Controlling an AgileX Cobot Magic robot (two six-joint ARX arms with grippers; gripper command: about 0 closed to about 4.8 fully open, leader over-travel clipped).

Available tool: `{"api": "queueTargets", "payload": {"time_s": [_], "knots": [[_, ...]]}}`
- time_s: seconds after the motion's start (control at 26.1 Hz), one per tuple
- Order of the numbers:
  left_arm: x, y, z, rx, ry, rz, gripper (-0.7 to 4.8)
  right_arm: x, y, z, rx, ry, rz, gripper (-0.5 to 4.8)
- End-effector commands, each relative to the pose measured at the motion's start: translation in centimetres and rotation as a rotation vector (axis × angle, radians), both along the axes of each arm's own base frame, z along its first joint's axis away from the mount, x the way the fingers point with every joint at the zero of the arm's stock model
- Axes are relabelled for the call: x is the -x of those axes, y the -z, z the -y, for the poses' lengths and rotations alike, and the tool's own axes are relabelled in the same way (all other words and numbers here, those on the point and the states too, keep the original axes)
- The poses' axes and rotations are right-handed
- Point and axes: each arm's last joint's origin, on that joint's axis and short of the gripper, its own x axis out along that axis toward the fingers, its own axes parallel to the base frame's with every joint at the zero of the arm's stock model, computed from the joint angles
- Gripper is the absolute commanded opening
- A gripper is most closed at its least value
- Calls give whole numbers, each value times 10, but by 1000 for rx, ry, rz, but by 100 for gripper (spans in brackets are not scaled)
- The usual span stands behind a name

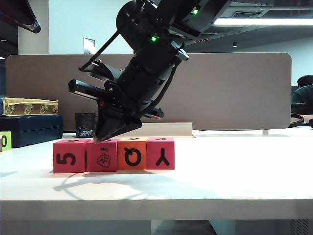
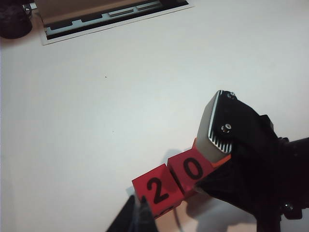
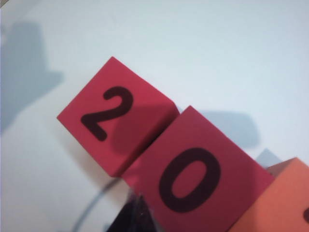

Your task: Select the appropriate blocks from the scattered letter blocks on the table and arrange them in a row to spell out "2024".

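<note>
We see four blocks (image 1: 113,154) in a touching row near the front edge of the desk (image 1: 234,166), left of its middle; front faces read 5, tree picture, Q, Y; top faces in the wrist views read 2 then 0 on the two pink-red ones, the orange one next, its digit cut off.

Right tool (image 1: 105,137) comes down from above with its tip on the top of the second block near the seam with the first; jaws pinched together, nothing held. Left tool (image 2: 137,217) hangs high above the desk, well away from the blocks, only dark fingertips visible in its own wrist view, closed and empty.

We judge the blocks as foam: light, soft, matte and grippy, not fragile; they slide easily if nudged, so pushing one likely shifts its neighbours; best hold is across two opposite side faces, but inside the row only the front and back faces are free.

Around: grey-brown partition (image 1: 234,93) along the back edge; small black cup (image 1: 85,125) and dark case (image 1: 29,128) with a gold box (image 1: 29,106) on it at back left; lime-green "0" block (image 1: 5,141) at far left edge; none blocks the row; the right arm itself crowds the space above.
</note>
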Motion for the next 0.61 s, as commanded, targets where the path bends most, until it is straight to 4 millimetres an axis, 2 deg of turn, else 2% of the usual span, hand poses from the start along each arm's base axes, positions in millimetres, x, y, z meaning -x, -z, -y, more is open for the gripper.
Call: {"api": "queueTargets", "payload": {"time_s": [0.04,0.38,0.61], "knots": [[0,-2,0,7,2,16,-6,0,-6,-3,-29,-6,15,-2],[0,-2,0,8,2,20,-6,12,-26,-22,-90,-127,-20,-2],[0,-3,0,9,2,26,-6,17,-14,-31,-72,-150,-39,-2]]}}
